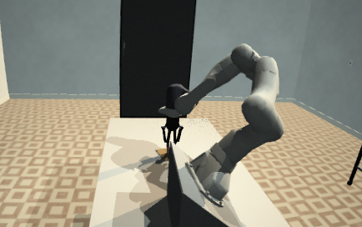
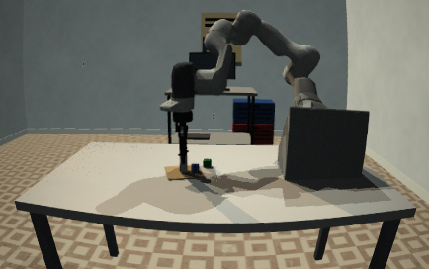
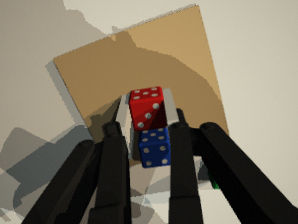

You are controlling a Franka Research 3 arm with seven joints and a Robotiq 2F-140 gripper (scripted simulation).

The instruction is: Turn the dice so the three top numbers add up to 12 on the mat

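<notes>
The pincer (image 1: pixel 172 143) (image 2: pixel 183 170) (image 3: pixel 148 104) points straight down, its narrowed fingers closed on the red die (image 3: pixel 146 116), one pad against each side. In the wrist view, the die's upper visible face has five pips and the face below it has three; which of them counts as the top cannot be told.

Just beside the pincer is the blue die (image 2: pixel 195 168) (image 3: pixel 155 150), near the red one. It shows a face with four pips in the wrist view, with another pipped face above that. Whether it is fully on the mat cannot be told.

Under the fingertips, the tan mat (image 1: pixel 160 153) (image 2: pixel 173 171) (image 3: pixel 175 30) spreads out on the white table (image 1: pixel 104 209) (image 2: pixel 74 183) (image 3: pixel 260 75). The green die (image 2: pixel 207 162) (image 3: pixel 213 181) sits beyond the blue one from the pincer, off the mat and on the table; the fingers partly cover it in the wrist view, and its number is too small to read.

Above the pincer, the grey arm (image 1: pixel 267 75) (image 2: pixel 297 54) arches over to the side. Well apart from the pincer, to its right in the exterior view, a big dark block (image 1: pixel 177 175) (image 2: pixel 326 143) stands on the table near the arm's foot.
</notes>
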